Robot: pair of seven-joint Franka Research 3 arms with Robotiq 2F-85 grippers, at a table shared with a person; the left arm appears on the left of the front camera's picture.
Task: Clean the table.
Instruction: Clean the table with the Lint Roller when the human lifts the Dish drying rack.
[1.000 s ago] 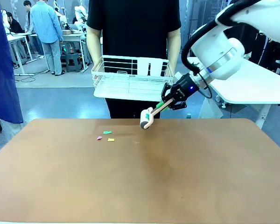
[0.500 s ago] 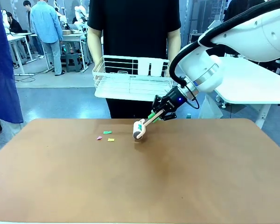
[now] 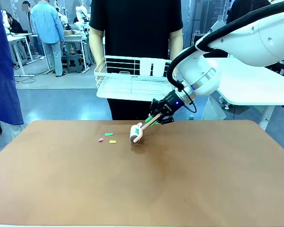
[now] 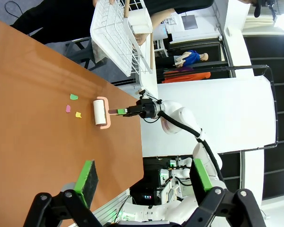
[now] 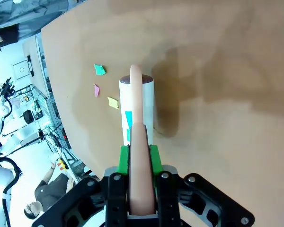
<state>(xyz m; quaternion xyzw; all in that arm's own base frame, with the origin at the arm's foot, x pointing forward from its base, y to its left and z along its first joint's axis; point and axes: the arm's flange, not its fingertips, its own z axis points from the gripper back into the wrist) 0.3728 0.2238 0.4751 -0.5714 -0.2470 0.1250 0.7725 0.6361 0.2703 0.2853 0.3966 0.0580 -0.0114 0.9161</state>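
Brown table [image 3: 142, 189]: three paper scraps [image 3: 109, 137] unswept | right gripper [image 3: 154, 118] clamped on lint roller [image 3: 136, 134], head near scraps | left gripper [image 4: 144, 182] spread, empty | cleaning looks under way

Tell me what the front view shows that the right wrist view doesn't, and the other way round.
Front view: a person holding a white wire basket beyond the far edge, plus part of the right arm. Right wrist view: close up, the green-padded fingers clamped on the roller's handle. Both: the lint roller beside three paper scraps on the brown table.
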